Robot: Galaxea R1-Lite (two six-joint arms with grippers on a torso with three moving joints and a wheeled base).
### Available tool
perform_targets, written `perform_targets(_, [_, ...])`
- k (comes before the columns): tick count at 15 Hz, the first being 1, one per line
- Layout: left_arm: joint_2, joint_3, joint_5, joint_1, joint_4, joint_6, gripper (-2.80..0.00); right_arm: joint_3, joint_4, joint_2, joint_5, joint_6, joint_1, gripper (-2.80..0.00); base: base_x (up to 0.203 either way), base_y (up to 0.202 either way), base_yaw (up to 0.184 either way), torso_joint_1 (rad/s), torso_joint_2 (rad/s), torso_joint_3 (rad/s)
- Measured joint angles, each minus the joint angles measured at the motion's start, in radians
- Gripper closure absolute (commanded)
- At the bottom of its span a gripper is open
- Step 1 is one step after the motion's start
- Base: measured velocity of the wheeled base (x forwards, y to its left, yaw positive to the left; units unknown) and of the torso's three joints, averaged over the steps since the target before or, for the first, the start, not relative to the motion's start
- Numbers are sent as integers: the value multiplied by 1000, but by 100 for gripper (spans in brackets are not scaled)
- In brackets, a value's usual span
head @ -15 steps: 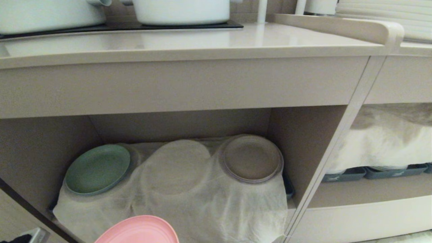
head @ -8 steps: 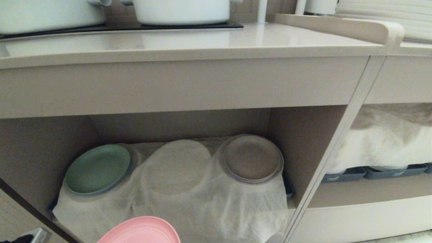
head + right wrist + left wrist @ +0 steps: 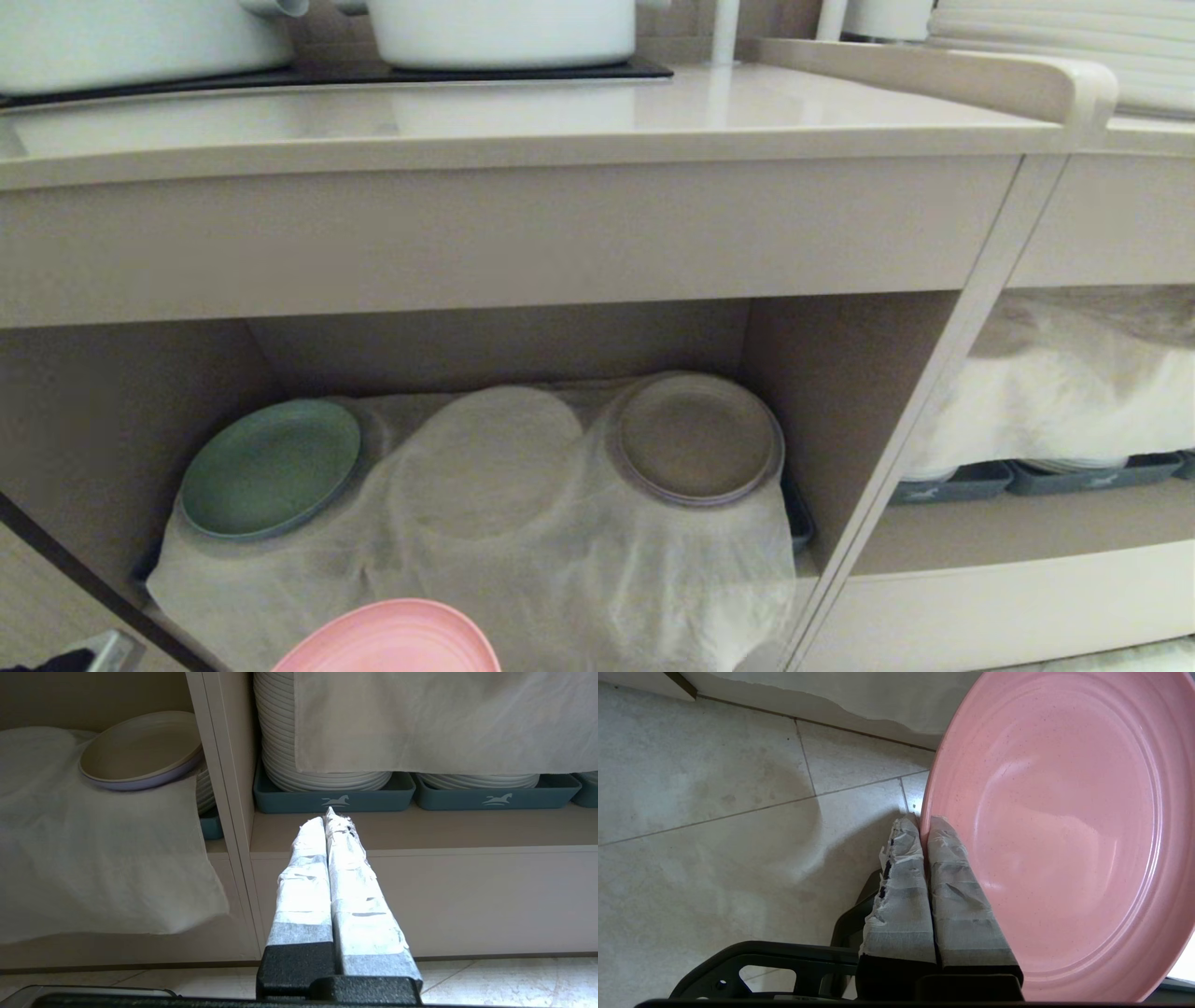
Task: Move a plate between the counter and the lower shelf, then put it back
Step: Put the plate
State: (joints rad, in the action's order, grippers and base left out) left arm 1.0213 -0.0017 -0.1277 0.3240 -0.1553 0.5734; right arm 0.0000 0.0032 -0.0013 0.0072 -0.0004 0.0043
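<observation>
The left gripper (image 3: 923,826) stayed clamped on the rim of the pink plate (image 3: 390,639), which had barely moved, held low before the lower shelf (image 3: 840,420); placement remained undone. The right gripper (image 3: 327,819) was closed, empty.

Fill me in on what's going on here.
The left tool is shut on the rim of the pink plate, holding it above the floor just in front of the lower shelf. Inside, a green plate and a grey-brown plate sit on the white cloth. The counter above has no plate on it in view. The right tool is shut and empty, pointing at the neighbouring shelf.
</observation>
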Motion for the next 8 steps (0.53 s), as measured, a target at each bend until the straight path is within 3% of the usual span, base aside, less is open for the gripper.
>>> perform_targets(8, [-3, 0, 0, 0, 1, 2, 0, 0, 0, 0, 0, -10, 0, 0, 0, 0, 0, 0, 0, 0])
